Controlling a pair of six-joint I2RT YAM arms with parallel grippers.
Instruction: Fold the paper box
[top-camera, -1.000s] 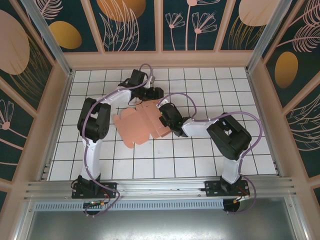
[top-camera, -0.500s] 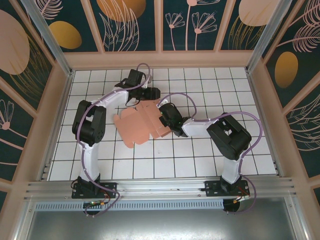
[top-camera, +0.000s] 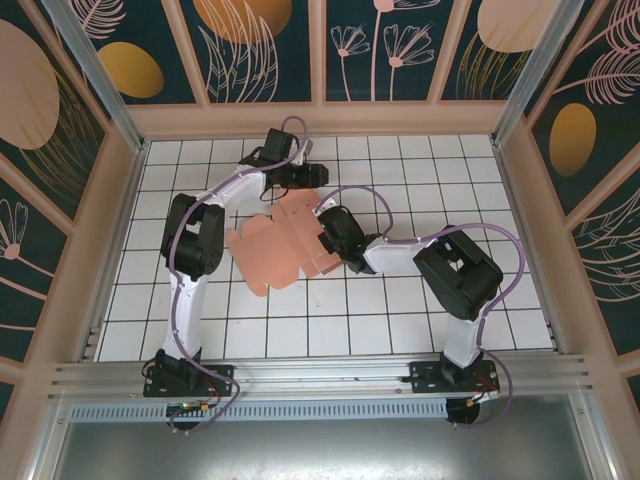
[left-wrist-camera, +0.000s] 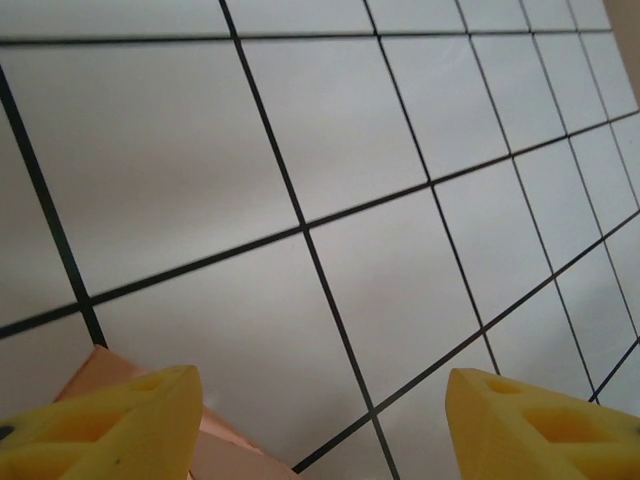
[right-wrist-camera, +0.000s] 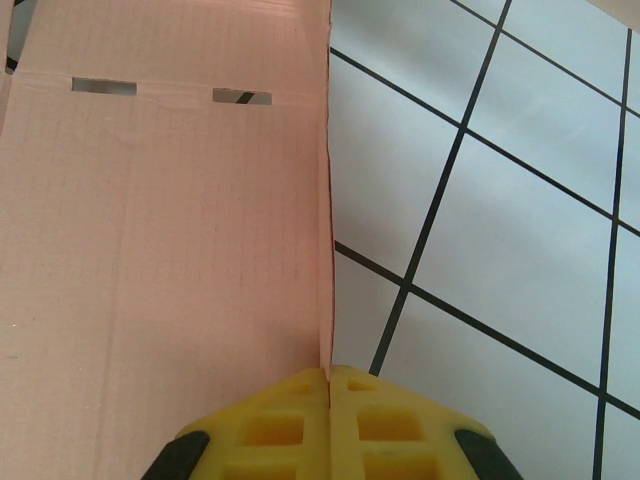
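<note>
The paper box (right-wrist-camera: 160, 250) is thin salmon-pink cardboard, matt, with a faint fine grain. Beneath it the surface (right-wrist-camera: 500, 250) is smooth white tile with a soft sheen. The right gripper (right-wrist-camera: 330, 378), at the box's edge, is matt yellow moulded plastic; the left gripper (left-wrist-camera: 322, 380), beside the box, looks the same.

I see bare table (top-camera: 400, 320) near-side & right-front of the paper box (top-camera: 275, 250), so there's free passage there. L arm (top-camera: 190, 250) fences the sheet's left. L gripper (top-camera: 303, 175) hangs just past its far edge, fingers apart over bare tile. R gripper (top-camera: 328, 235) is pinched on the right edge, w/ R arm (top-camera: 455, 275) blocking that side. Back wall (top-camera: 320, 120) is close behind.
</note>
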